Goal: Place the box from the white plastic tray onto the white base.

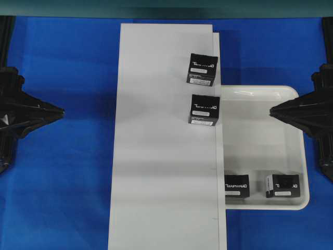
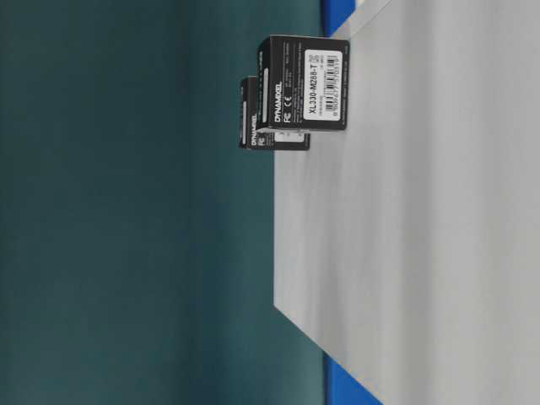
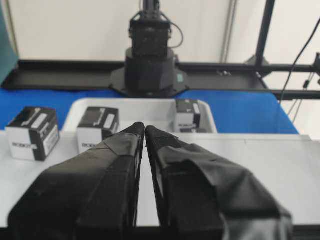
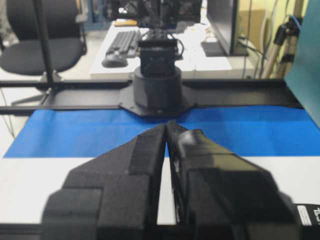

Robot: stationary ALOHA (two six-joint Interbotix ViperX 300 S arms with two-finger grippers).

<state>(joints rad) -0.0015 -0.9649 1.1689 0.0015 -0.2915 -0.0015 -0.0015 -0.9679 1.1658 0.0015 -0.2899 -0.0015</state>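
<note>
Four small black cartons were counted in the overhead view. Two logo cartons stood on the white base (image 1: 161, 156): one near its far right edge (image 1: 202, 69), the second just below it (image 1: 204, 110), both upright and apart from each other. Two more sat in the white plastic tray (image 1: 296, 151), along its near rim: the box (image 1: 237, 187) with white logo lettering, at the tray's left end against the base's edge, and beside it a black box with a dark picture panel (image 1: 283, 185). The two were set apart, not touching.

One base and one tray were present on the blue table surface (image 1: 62, 182); the tray lay at the base's right side, partly tucked under it or abutting it — which of the two could not be told.

The left gripper (image 3: 144, 128) was seen with its fingertips pressed together, nothing between them, held off to the left of the base. The right gripper (image 4: 167, 125) was likewise closed and empty, poised at the tray's right rim — well apart from the box.

In the table-level view two cartons were visible on the base, one behind the other.
</note>
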